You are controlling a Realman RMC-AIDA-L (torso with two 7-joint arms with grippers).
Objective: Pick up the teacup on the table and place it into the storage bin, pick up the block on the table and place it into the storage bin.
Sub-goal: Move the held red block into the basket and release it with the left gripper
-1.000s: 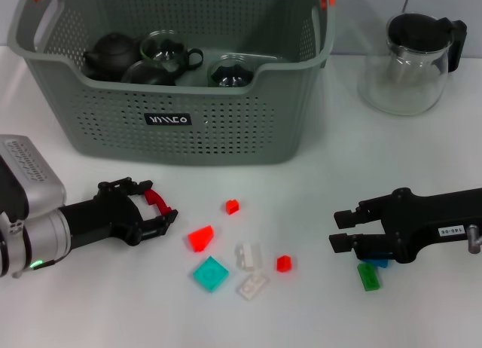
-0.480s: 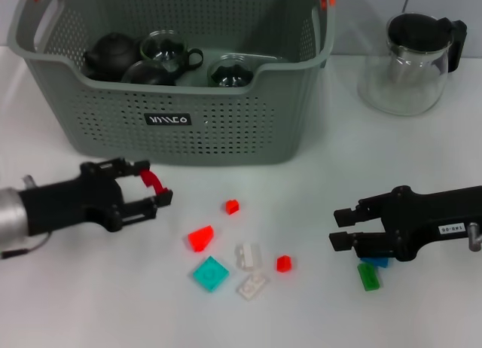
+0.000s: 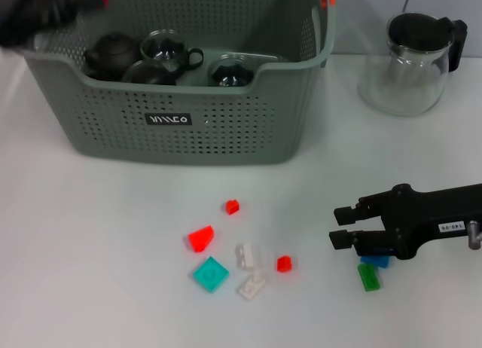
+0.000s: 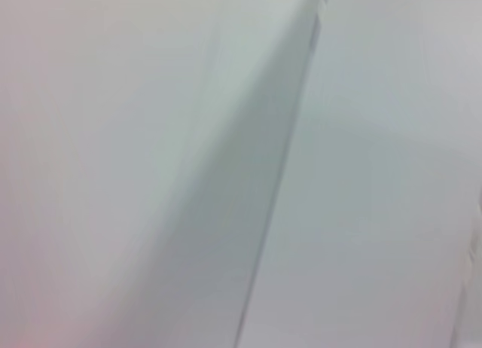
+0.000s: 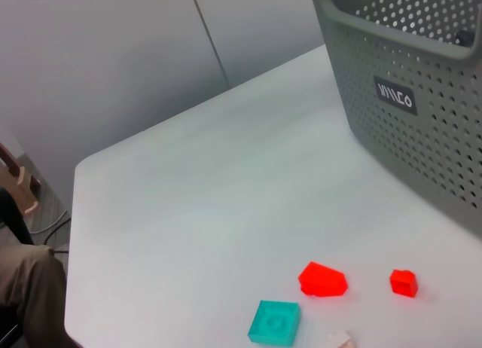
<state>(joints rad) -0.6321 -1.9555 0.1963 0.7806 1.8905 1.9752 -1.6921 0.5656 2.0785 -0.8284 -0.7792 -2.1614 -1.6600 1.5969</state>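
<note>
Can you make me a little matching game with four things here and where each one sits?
Things:
1. glass pitcher
2. dark teapot
3. teal flat block
4. green block

Places:
A. inside the storage bin
B. on the table, beside the red wedge
C. under the right gripper
D. on the table, right of the bin

Pairs: 1-D, 2-A, 3-B, 4-C

head: high, looking down at table point(image 3: 113, 235) | right wrist: low, shares storage bin point(image 5: 422, 99) | left wrist: blank wall
</note>
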